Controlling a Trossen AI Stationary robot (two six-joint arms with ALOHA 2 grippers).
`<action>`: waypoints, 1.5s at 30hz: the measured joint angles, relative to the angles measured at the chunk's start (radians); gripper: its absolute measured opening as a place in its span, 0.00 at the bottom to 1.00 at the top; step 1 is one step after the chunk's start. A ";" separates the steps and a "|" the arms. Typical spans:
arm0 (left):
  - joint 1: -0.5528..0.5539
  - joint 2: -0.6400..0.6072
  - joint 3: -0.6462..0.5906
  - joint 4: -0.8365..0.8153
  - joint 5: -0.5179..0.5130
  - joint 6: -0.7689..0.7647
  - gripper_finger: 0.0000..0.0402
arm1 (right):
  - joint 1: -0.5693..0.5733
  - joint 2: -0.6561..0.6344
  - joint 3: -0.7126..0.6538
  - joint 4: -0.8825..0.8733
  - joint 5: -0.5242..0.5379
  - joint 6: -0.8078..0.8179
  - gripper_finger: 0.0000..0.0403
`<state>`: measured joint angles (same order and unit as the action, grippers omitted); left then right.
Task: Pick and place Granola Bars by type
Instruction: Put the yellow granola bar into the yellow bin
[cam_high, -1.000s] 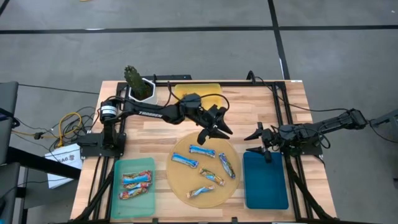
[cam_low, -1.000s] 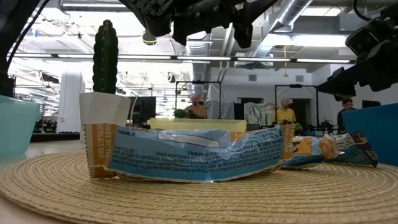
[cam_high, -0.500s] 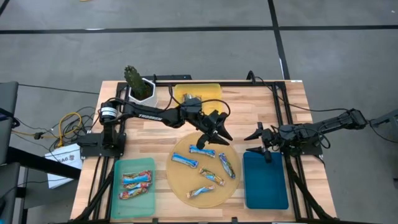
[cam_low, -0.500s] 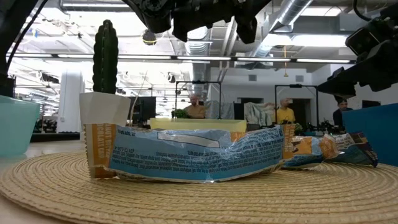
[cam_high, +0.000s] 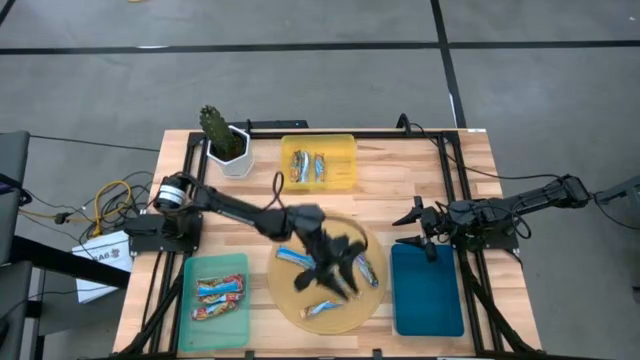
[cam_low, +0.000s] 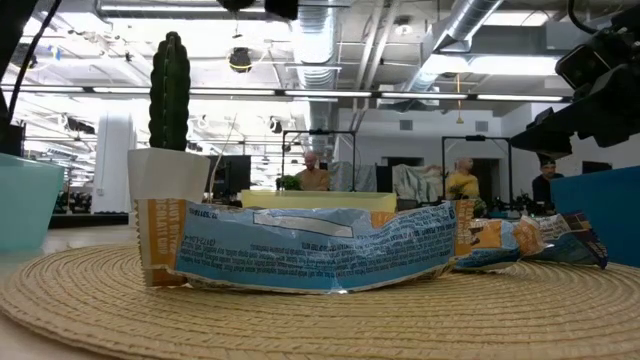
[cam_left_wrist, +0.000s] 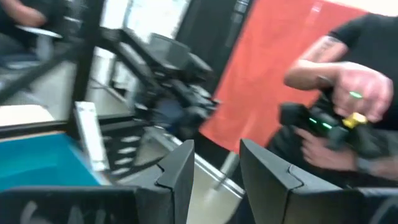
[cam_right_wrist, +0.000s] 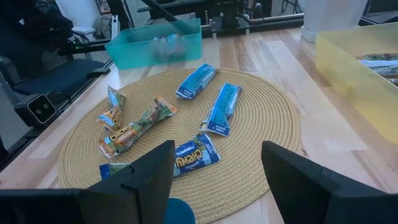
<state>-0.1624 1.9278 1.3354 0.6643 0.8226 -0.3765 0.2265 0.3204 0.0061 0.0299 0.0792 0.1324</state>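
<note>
Your wooden table (cam_high: 400, 170) fills the middle of the high view. The left arm (cam_high: 240, 208) runs from the table's left edge down toward frame centre. Its left gripper (cam_high: 332, 270) hangs over the round woven mat (cam_high: 290, 295) at lower centre, and it is blurred there. In its own wrist view you see the two fingers (cam_left_wrist: 177, 177) parted by a moderate gap with nothing between them. Beyond them, at the right of that picture, a person's hands (cam_left_wrist: 348, 93) hold a dark device with a green light.

The right arm (cam_high: 520, 205) waits at the right edge of the high view. Its right gripper (cam_high: 408, 228) sits just above the top left corner of the blue tray (cam_high: 427, 295), with its fingers spread wide and empty.

The teal tray (cam_high: 205, 268) lies at lower left and the yellow tray (cam_high: 345, 150) at upper centre. The cactus in its white pot (cam_high: 222, 135) stands left of the yellow tray.

Your Granola Bars are in three places:
- Blue-white ones (cam_right_wrist: 222, 109) and brownish-gold ones (cam_right_wrist: 137, 124) are scattered on the mat, some hidden under the left arm.
- A few bars (cam_high: 308, 167) lie in the yellow tray.
- Blue and red ones (cam_high: 218, 293) lie in the teal tray.
</note>
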 joint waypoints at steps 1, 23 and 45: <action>-0.024 0.000 0.000 0.000 0.001 0.007 0.30 | 0.000 0.000 0.000 0.000 0.000 0.000 0.58; -0.288 0.000 0.001 -0.392 -0.473 0.427 0.30 | 0.000 0.000 0.000 0.000 0.000 0.000 0.58; -0.317 0.000 0.000 -0.854 -0.913 0.200 0.30 | 0.000 0.000 0.000 0.000 0.000 0.000 0.58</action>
<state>-0.4793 1.9278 1.3357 -0.1893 -0.0906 -0.1767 0.2265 0.3204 0.0059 0.0300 0.0792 0.1324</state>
